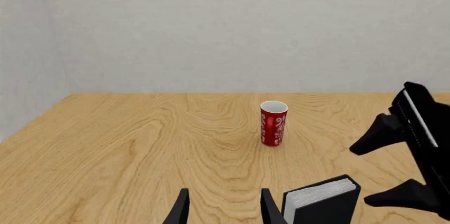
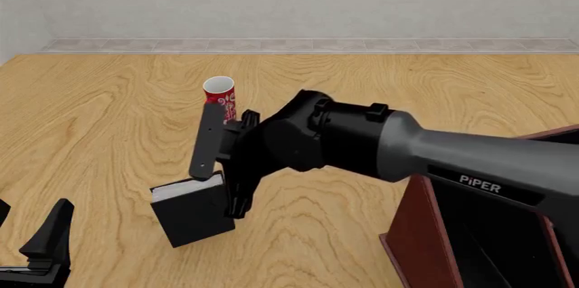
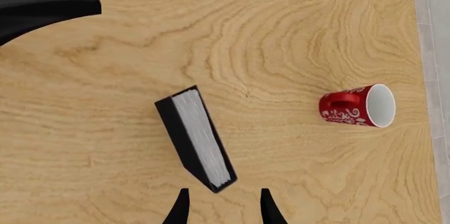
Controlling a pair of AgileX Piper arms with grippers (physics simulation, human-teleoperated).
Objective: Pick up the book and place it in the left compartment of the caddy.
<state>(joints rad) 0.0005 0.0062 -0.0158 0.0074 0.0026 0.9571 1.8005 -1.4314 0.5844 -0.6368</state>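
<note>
Our right gripper [image 3: 221, 205] hovers over the upright book [image 3: 197, 139], jaws parted, holding nothing; left gripper [image 1: 221, 208] open too.

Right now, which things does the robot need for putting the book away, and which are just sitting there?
Needed for the job:
- the book, standing on the table
- the caddy, at the front view's right edge
- the right end effector, open above the book

Just lying about:
- the red mug, upright
- the left end effector, open and idle

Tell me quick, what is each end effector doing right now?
Left end effector: open, holding nothing.
Right end effector: open, above the book, not gripping it.
</note>
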